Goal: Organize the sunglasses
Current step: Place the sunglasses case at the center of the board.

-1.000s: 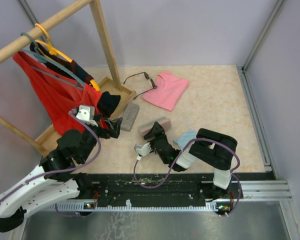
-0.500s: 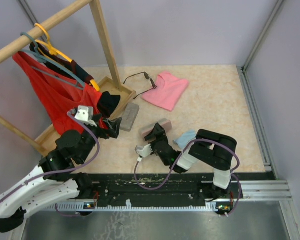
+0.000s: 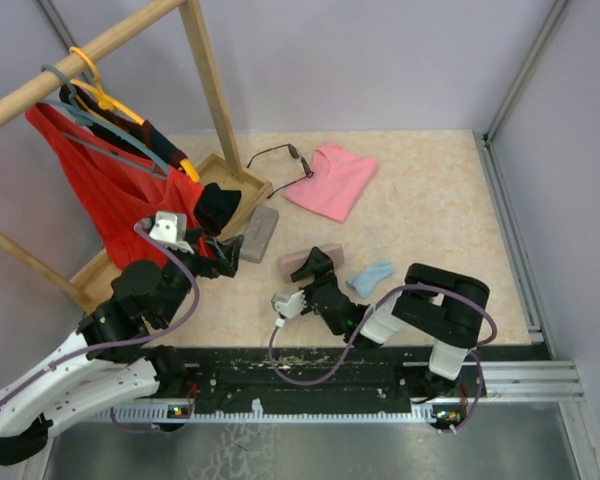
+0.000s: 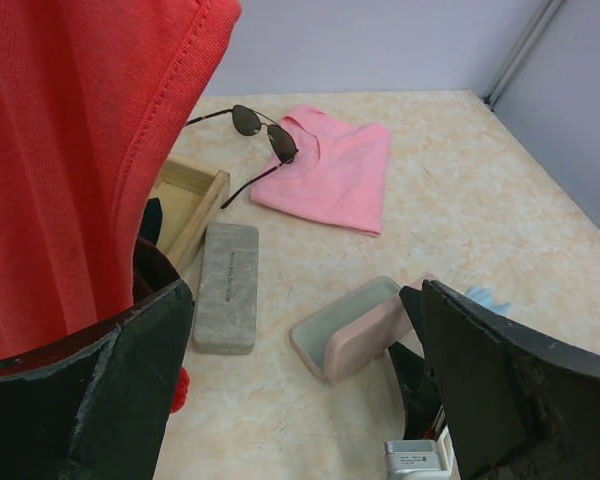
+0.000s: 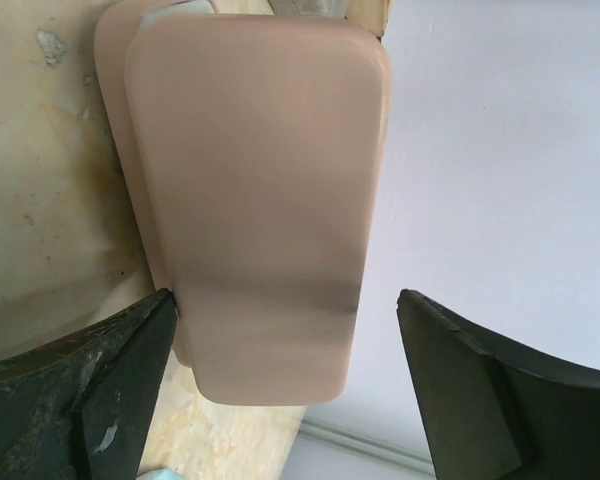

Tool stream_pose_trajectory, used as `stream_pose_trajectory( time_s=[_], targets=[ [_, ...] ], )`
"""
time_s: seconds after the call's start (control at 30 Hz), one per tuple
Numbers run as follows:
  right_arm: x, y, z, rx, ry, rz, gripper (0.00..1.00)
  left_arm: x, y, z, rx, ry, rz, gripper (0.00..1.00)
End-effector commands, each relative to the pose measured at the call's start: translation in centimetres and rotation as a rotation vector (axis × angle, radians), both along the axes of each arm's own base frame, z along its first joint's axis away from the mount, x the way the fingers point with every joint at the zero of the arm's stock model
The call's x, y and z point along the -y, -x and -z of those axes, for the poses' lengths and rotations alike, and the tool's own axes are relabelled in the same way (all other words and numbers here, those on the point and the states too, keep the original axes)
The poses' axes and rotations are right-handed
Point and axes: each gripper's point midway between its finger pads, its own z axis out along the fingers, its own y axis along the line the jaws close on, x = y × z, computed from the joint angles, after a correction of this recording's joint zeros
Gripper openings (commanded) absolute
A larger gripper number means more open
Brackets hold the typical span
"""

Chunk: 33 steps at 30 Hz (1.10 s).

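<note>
The red shirt (image 4: 70, 150) hides the left side of the left wrist view, and only a corner of the wooden tray (image 4: 195, 195) shows. One pair of sunglasses (image 4: 260, 122), thin dark wire, lies at the far side, one lens at the edge of the folded pink cloth (image 4: 330, 180). The matte grey case (image 4: 226, 285) lies closed; the smooth pink case (image 5: 255, 200) lies open. The left claw (image 4: 302, 290) is spread wide and holds nothing. The right claw (image 5: 285, 300) is also wide, with the pink case between its fingers; I cannot tell whether they touch it.

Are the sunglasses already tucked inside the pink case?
No, the sunglasses lie partly on the folded pink garment, well apart from the open pink case.
</note>
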Motion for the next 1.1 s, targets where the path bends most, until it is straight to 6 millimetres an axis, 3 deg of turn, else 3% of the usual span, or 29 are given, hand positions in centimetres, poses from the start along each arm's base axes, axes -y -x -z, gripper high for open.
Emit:
stream_pose_trajectory(
  time_s=[0.0,0.43,0.57,0.7,0.77,0.87,1.0,1.07],
  targets=[
    [-0.8,1.2,-1.7,-0.021,-0.102,-0.035,0.92,-0.2,0.2,0.2,-0.005,0.010,0.001,1.00],
    [-1.1,6.0,-2.7,-0.181,-0.197,-0.131,0.95,0.8,0.2,0.6,-0.025,0.011,0.030,1.00],
    [-1.3,8.0,-5.2,-0.327,-0.374,-0.128,0.95,1.5,0.3,0.6,-0.034,0.011,0.059,1.00],
    [-1.8,10.3,-10.1,-0.609,-0.748,-0.141,0.95,2.7,0.3,0.9,-0.051,0.009,0.103,1.00],
    [-1.3,10.6,-12.3,-0.704,-0.909,-0.152,0.93,3.6,0.3,1.1,-0.065,-0.002,0.127,1.00],
    [0.1,9.8,-14.1,-0.810,-1.044,-0.088,0.92,4.8,0.0,1.6,-0.091,-0.023,0.154,1.00],
    [0.9,8.3,-15.1,-0.945,-0.998,-0.041,0.90,5.8,-0.6,2.2,-0.127,-0.051,0.155,1.00],
    [0.9,7.6,-14.5,-0.993,-0.905,-0.032,0.90,5.8,-0.7,2.4,-0.136,-0.058,0.147,1.00]
  ],
)
